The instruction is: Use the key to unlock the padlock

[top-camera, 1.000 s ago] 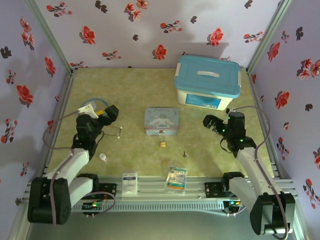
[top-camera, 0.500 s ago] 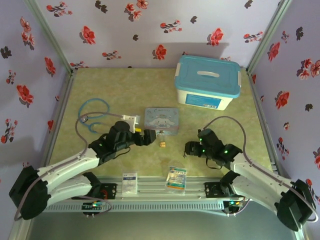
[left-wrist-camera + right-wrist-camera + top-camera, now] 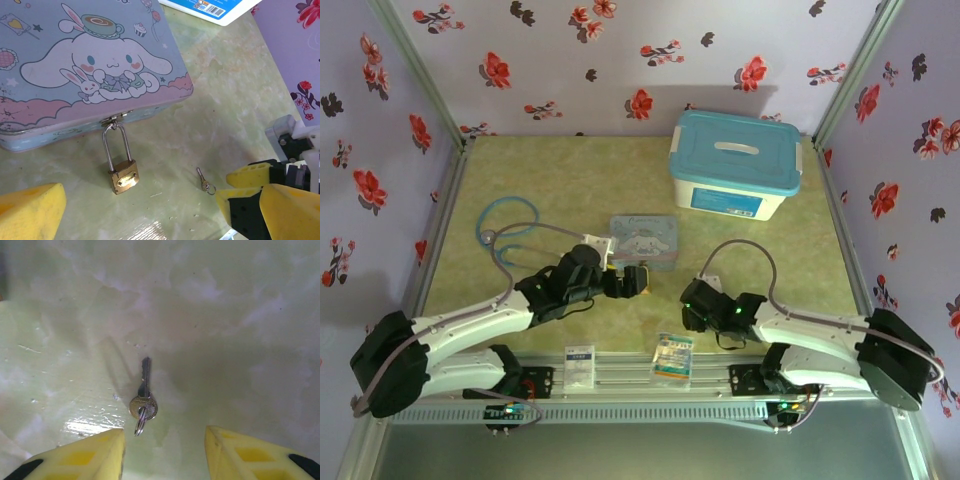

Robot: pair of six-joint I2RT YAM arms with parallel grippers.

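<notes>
Plainly little of the job is done. The right pincer (image 3: 165,442) is about half open and closing, its yellow fingers low over the bench (image 3: 240,315) on either side of the key (image 3: 143,392), which lies flat just above them in the frame, untouched. The left pincer (image 3: 150,215) is spread wide and holds nothing. The padlock (image 3: 124,177) lies just above its gap, at lower centre of the frame, shackle closed and hooked through the clasp of the cartoon tin (image 3: 90,60). I judge that everything remains: gripping the key, steadying the padlock, then inserting and turning the key.
</notes>
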